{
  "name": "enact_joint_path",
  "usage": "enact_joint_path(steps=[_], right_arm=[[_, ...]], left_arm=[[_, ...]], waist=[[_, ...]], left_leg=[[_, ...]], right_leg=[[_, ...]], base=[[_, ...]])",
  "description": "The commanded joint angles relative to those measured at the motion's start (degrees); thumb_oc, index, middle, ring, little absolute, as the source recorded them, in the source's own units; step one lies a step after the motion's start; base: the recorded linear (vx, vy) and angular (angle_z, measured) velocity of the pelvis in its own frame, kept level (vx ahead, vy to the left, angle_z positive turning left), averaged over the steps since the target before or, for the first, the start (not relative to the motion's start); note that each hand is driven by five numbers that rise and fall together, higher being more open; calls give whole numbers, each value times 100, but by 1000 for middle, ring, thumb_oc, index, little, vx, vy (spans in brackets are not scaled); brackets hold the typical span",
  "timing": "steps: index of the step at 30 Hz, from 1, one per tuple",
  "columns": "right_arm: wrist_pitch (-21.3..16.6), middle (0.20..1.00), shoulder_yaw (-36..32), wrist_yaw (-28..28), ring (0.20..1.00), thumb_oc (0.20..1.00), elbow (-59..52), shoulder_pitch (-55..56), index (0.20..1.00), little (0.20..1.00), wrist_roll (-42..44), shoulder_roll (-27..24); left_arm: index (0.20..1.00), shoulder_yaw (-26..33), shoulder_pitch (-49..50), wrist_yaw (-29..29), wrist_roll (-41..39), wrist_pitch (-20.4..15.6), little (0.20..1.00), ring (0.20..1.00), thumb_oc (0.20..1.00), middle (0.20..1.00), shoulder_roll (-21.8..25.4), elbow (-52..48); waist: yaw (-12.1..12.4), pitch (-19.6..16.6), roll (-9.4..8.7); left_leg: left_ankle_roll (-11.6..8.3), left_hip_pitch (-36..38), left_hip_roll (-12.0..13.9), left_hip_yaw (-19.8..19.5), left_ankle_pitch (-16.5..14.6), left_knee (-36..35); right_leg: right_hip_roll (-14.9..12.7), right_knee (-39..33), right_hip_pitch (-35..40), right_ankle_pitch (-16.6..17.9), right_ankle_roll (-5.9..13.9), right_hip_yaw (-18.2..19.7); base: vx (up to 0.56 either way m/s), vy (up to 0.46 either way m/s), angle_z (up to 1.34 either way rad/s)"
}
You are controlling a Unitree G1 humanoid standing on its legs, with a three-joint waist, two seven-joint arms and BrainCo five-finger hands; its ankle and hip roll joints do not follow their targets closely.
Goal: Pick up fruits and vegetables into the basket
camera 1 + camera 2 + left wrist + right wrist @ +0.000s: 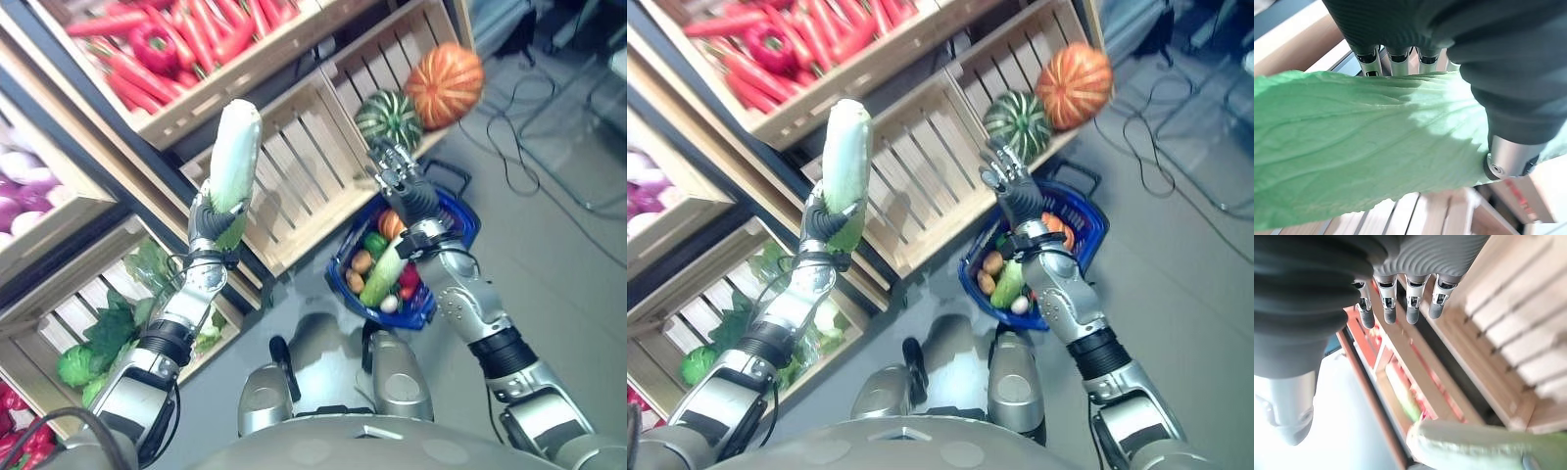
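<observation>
My left hand (pixel 217 221) is raised in front of the wooden crates and shut on a long pale green cabbage (pixel 234 157) that stands upright above it; its leaf (pixel 1361 142) lies under my fingers (pixel 1393 56) in the left wrist view. My right hand (pixel 404 191) is held up open above the blue basket (pixel 453 212), its fingers (pixel 1388 308) straight and holding nothing. The basket sits on the floor and holds another pale cabbage (pixel 384 274) and several small fruits and vegetables.
Slatted wooden crates (pixel 304 166) rise in tiers on the left. A striped green squash (pixel 388 118) and an orange pumpkin (pixel 445 85) rest in one crate. Red peppers and carrots (pixel 167 44) fill the top crate, leafy greens (pixel 108 333) the lowest. Grey floor (pixel 568 264) lies to the right.
</observation>
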Motion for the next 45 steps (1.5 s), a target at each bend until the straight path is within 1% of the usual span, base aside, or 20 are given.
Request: enact_joint_path(steps=[1,3,5,8,10,16,22,26,30,33,37,41,42,45], right_arm=[[-132,1000,218,-140,1000,1000,-45,-26,1000,1000,378,481],[-149,1000,293,-311,1000,1000,18,-32,1000,1000,363,573],[-160,1000,359,-490,1000,1000,51,-44,1000,1000,381,640],[-181,1000,509,-792,1000,1000,127,-126,1000,1000,305,788],[-198,1000,590,-858,1000,1000,158,-167,1000,1000,315,826],[-46,1000,747,-1087,1000,1000,303,-373,1000,1000,431,898],[125,1000,887,-1317,1000,1000,545,-580,1000,1000,565,1029],[171,1000,941,-1330,1000,1000,726,-686,1000,1000,761,1123],[195,1000,996,-1193,1000,1000,804,-745,1000,1000,973,1215],[321,1000,1094,-916,1000,1000,796,-790,1000,1000,1165,1281],[396,1000,1280,-766,1000,1000,833,-910,1000,1000,1435,1383],[244,1000,1339,-892,1000,1000,874,-971,1000,1000,1341,1422],[112,1000,1309,-1070,1000,1000,928,-1023,1000,1000,1181,1428],[-127,1000,1206,-1178,1000,1000,1023,-1113,1000,1000,1034,1437]], left_arm=[[200,-193,53,141,755,-389,200,200,200,200,376,-644],[200,-251,68,142,1010,-393,200,200,200,200,382,-785],[200,-324,84,82,1139,-314,200,200,200,200,402,-973],[200,-561,24,-83,1472,-137,200,200,200,200,381,-1252],[200,-677,-30,-170,1507,27,200,200,200,200,392,-1373],[200,-1051,-183,-413,1811,465,200,200,200,200,409,-1569],[200,-1386,-348,-413,2168,810,200,200,200,200,385,-1655],[200,-1561,-443,-499,2282,909,200,200,200,200,366,-1708],[200,-1703,-514,-671,2334,932,200,200,200,200,333,-1730],[200,-1856,-573,-808,2556,924,200,200,200,200,307,-1763],[200,-2087,-687,-863,2856,977,200,200,200,200,248,-1819],[200,-2213,-741,-1001,2957,1056,200,200,200,200,233,-1877],[200,-2283,-750,-1086,3010,1111,200,200,200,200,206,-1900],[200,-2376,-738,-1227,3085,1155,200,200,200,200,192,-1922]], waist=[[125,-455,-345],[155,-484,-350],[191,-517,-350],[253,-554,-346],[269,-568,-346],[305,-614,-383],[336,-667,-420],[376,-686,-437],[401,-700,-451],[417,-721,-452],[443,-746,-457],[472,-761,-471],[479,-765,-470],[485,-760,-460]], left_leg=[[228,40,-136,3,-739,453],[236,120,-132,-1,-760,418],[241,178,-131,-18,-774,391],[249,267,-140,-49,-810,330],[257,306,-144,-52,-835,310],[278,367,-155,-40,-879,259],[289,412,-170,-35,-904,197],[291,426,-181,-47,-919,172],[294,440,-186,-50,-928,145],[291,447,-192,-55,-932,118],[290,470,-192,-52,-934,82],[291,474,-188,-50,-937,61],[287,474,-184,-53,-937,56],[282,471,-184,-66,-938,44]], right_leg=[[-156,-1152,838,283,428,95],[-148,-1189,931,270,436,78],[-135,-1218,1005,260,438,66],[-136,-1290,1123,254,455,25],[-144,-1311,1156,253,471,8],[-154,-1398,1223,274,518,0],[-164,-1467,1273,276,552,-23],[-174,-1510,1312,279,571,-56],[-187,-1537,1330,285,591,-84],[-202,-1565,1335,294,611,-91],[-223,-1598,1358,304,634,-130],[-239,-1617,1369,310,652,-166],[-248,-1623,1374,315,660,-185],[-253,-1631,1374,313,665,-207]], base=[[76,-29,10],[72,-24,7],[55,-14,6],[25,-5,7],[7,3,12],[0,0,1],[0,0,0],[0,0,0],[-2,1,1],[-3,2,1],[-2,3,4],[-9,-7,5],[-8,-11,3],[-11,-3,4]])
